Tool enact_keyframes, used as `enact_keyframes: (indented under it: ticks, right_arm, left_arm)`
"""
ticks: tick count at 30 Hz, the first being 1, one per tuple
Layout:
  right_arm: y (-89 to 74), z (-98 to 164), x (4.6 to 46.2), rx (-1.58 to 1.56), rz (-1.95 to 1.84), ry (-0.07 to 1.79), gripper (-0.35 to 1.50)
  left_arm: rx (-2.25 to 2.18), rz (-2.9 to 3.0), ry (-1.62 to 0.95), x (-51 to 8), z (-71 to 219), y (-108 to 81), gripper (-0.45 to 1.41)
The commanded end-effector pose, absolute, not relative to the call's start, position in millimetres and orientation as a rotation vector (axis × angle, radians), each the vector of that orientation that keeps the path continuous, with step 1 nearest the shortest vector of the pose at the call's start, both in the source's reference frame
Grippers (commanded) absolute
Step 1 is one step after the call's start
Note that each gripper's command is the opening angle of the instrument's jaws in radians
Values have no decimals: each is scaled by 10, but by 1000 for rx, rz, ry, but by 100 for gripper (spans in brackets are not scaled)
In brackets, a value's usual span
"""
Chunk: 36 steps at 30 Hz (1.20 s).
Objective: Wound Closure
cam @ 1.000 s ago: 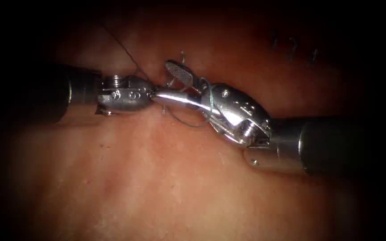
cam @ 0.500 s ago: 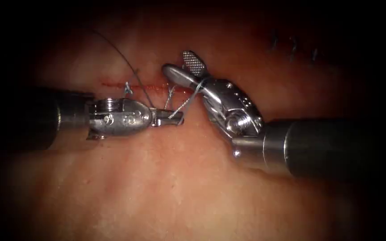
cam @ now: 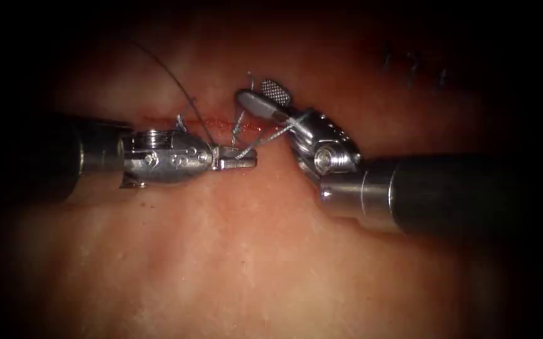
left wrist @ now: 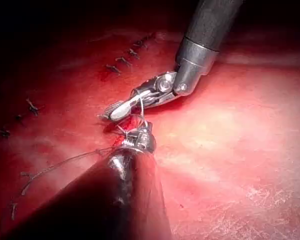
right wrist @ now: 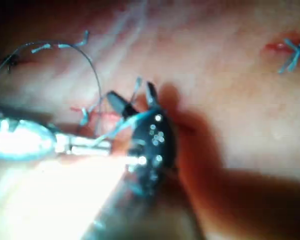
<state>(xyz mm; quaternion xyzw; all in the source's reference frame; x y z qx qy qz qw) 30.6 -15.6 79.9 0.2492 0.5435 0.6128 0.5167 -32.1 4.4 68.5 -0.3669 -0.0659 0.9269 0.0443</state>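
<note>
Left hand (cam: 249,163) clenched on the thread (cam: 265,139) at the cut (cam: 221,122); right hand (cam: 263,95), at two o'clock, gapes, thread looped around it.

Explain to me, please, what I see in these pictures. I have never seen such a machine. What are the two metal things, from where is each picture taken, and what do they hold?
This is a surgical practice robot at a bench, with no patient. The reddish surface is the tissue, a piece of pork belly with a cut that is being sewn shut.

The main picture comes from an endoscope looking down at the cut. The other two come from small cameras riding on each arm.

The left tool enters from the picture's left. Its jaws are shut on the thread, a pale strand that runs up and to the right to the right tool. That tool's jaws stand open, with the thread lying across them near their hinge. A darker thread tail curves away above the left tool.

In the left wrist view, finished stitches sit further along the cut. I cannot make out the needle.
</note>
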Motion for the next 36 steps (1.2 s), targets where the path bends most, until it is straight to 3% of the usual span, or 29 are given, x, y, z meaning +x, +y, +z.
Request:
enact_keyframes:
  ticks: [1,28,30,31,32,33,36]
  right_arm:
    - [-153,803,317,602,1466,1309,96]
    - [-148,811,334,646,1483,1313,84]
    - [-146,810,334,635,1503,1314,69]
    - [-146,809,334,627,1493,1315,51]
    - [-146,808,334,620,1490,1319,24]
    - [-146,807,334,615,1478,1334,-28]
    - [-144,805,334,595,1456,1344,-35]
  left_arm:
    - [-1124,2833,-198,-326,690,48,-45]
    - [-1124,2838,-191,-322,693,44,-45]
    - [-1121,2842,-191,-321,695,42,-45]
    - [-1118,2845,-193,-320,696,42,-45]
    - [-1118,2845,-192,-320,697,41,-45]
    - [-1118,2846,-191,-319,698,41,-45]
    - [-1119,2848,-189,-319,700,40,-45]
